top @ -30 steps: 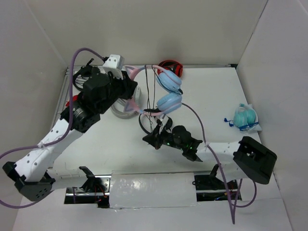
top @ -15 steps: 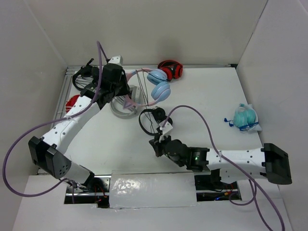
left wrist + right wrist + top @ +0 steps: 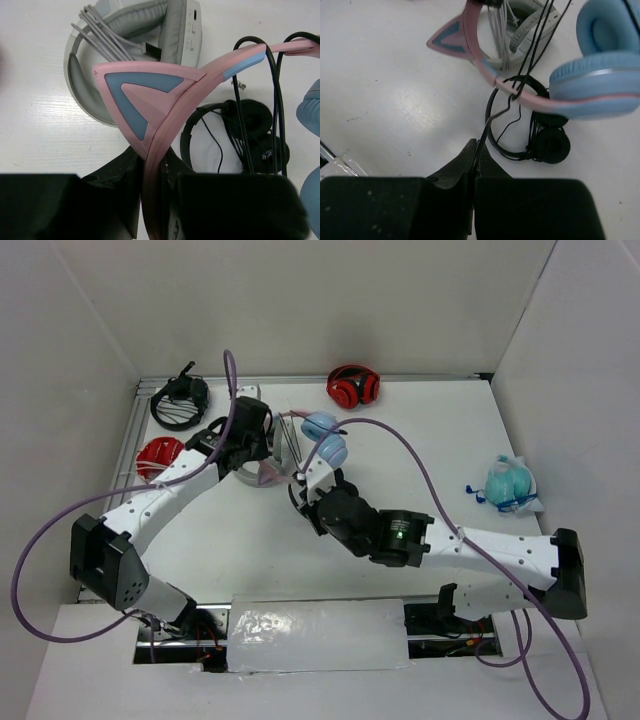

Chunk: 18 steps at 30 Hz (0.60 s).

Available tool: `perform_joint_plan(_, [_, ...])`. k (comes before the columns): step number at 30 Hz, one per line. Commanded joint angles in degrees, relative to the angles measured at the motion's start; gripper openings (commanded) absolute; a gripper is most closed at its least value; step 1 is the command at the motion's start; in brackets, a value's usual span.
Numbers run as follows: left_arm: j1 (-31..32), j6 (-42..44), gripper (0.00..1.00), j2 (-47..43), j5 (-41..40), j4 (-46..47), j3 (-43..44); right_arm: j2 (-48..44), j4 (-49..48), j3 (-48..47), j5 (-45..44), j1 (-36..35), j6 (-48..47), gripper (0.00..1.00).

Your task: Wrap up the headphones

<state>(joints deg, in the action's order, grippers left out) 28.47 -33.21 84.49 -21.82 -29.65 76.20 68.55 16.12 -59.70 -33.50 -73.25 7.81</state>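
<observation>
The headphones have a pink headband with a pink cat ear and light-blue ear cups. My left gripper is shut on the headband just below the cat ear and holds the headphones above the table; in the top view it is at the back left. Several turns of the thin dark cable cross the headband. My right gripper is shut on the cable, which runs taut up to the headband near the ear cups. In the top view it is just in front of the cups.
A small black on-ear pair and a grey-white pair lie on the table under the held headphones. Red headphones lie at the back. A black pair and a red object are at back left. A teal bundle lies at the right.
My left gripper has carried the headphones left and lower, over the grey-white pair. My right arm has swung round and its gripper has moved up close to the ear cups with the cable.
</observation>
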Motion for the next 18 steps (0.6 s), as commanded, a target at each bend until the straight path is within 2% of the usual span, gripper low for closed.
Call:
perform_joint_plan(1, [1.2,-0.3,0.00,-3.5,-2.0,7.1,-0.8,3.5,7.0,-7.8,3.3,0.7,-7.2,0.00])
perform_joint_plan(7, [5.0,13.9,0.00,-7.4,8.0,14.8,-8.9,8.3,6.8,-9.8,2.5,3.3,-26.8,0.00])
perform_joint_plan(12, [5.8,21.4,0.00,-9.3,23.2,14.5,-10.6,8.8,6.2,-6.9,3.3,6.0,-42.3,0.00])
perform_joint_plan(18, [7.0,25.7,0.00,-8.6,25.3,14.1,-12.0,8.3,7.7,-9.6,10.2,11.5,-44.9,0.01])
